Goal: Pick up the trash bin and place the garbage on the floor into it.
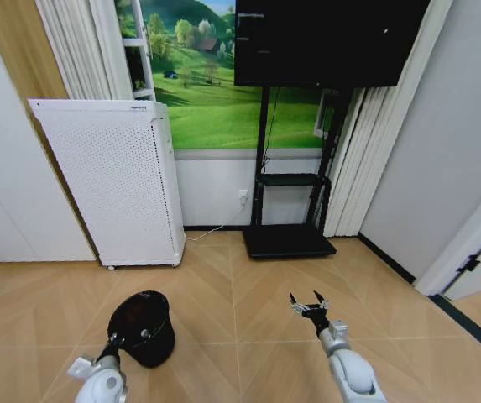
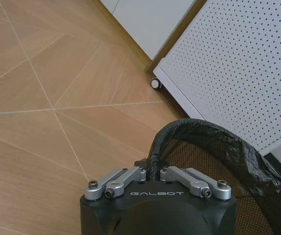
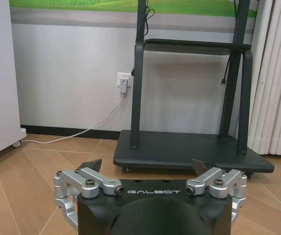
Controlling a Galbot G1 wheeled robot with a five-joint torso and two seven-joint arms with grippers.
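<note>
Trash bin (image 1: 143,326), black and mesh-walled, is on the floor (image 1: 240,285), just in front of the white perforated appliance (image 1: 110,180); left gripper (image 2: 152,172) pinches its rim. Right gripper (image 1: 309,304), beside the bin, has fingers spread, empty.

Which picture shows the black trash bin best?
The head view: the whole trash bin shows there on the floor, with the left end effector at its rim. The left wrist view shows its rim and mesh wall close up.
</note>
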